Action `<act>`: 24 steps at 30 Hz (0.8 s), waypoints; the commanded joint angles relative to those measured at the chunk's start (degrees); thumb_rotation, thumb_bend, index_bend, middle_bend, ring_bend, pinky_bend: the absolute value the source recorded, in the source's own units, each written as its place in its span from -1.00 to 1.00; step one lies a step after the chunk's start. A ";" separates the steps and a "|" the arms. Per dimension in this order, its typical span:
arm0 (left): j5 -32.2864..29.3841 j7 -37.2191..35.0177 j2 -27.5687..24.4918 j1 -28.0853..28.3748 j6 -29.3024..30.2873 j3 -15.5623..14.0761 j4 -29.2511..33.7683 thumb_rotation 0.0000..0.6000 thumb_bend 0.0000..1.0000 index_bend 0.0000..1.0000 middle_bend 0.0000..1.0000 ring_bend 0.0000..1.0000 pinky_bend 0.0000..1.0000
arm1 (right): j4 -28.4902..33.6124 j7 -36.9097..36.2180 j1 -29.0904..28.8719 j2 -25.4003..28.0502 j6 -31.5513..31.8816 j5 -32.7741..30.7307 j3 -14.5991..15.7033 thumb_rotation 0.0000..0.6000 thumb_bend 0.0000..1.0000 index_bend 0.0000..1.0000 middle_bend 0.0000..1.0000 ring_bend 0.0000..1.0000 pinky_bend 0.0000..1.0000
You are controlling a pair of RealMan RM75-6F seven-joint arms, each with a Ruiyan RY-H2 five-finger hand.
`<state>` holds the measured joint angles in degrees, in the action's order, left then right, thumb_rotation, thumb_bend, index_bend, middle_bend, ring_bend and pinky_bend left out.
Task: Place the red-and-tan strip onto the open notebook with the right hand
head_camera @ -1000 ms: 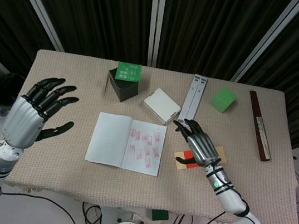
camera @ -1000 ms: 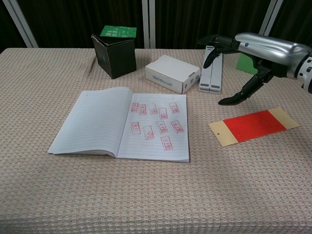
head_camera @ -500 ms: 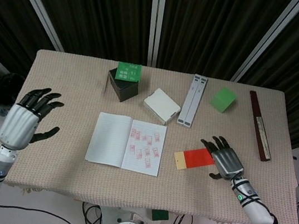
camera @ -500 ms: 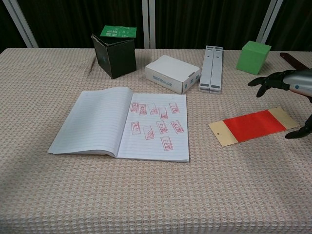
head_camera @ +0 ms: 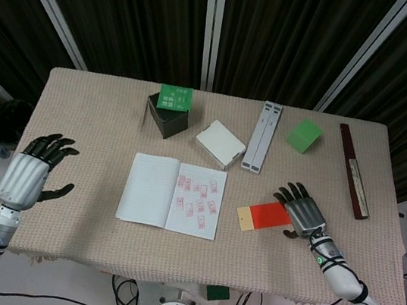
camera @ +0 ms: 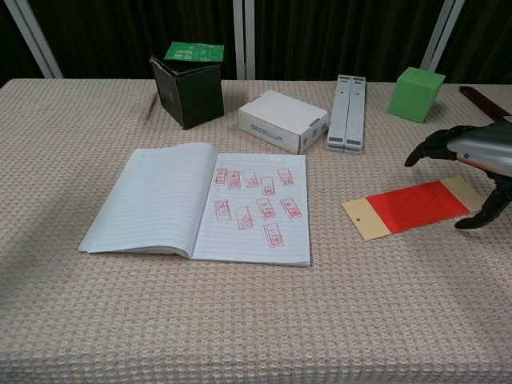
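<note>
Low over the surface [head_camera: 82, 249], the right hand [head_camera: 304, 215] hovers with fingers spread, holding nothing, above the tan end of the red-and-tan strip [camera: 414, 208]. That strip lies flat, right of the open notebook [camera: 200, 202], apart from it.

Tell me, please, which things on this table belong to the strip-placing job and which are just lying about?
In the job:
flat red-and-tan paper strip
open lined notebook with red stamps
right hand, over the strip's far end

Lying about:
black open box
white carton
grey bar
green cube
dark wooden stick
</note>
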<state>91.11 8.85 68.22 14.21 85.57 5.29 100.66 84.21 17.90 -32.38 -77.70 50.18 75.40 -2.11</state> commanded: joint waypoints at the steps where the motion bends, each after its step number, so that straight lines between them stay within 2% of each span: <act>1: 0.00 -0.35 0.18 -0.07 -0.01 -0.09 -0.21 1.00 -0.77 -0.37 -0.53 -0.68 -0.56 | -0.86 0.63 -0.69 -0.99 -0.92 -0.83 -0.26 1.00 -0.75 -0.59 -0.79 -1.00 -1.00; 13: 0.10 -1.52 0.32 -0.24 0.06 -0.23 -0.75 1.00 -0.77 -0.37 -0.53 -0.68 -0.56 | -2.66 1.21 -2.13 -2.83 -2.64 -2.61 -0.17 1.00 -0.59 -0.41 -0.77 -1.00 -1.00; 24: 0.21 -1.86 0.41 -0.13 -0.14 -0.22 -0.83 1.00 -0.77 -0.38 -0.53 -0.68 -0.56 | -3.89 0.30 -2.21 -3.54 -2.63 -3.09 0.26 1.00 -0.57 -0.39 -0.76 -1.00 -1.00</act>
<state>91.32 6.98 68.63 14.08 85.43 5.07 99.82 80.40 18.29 -34.60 -81.18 47.53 72.30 -1.87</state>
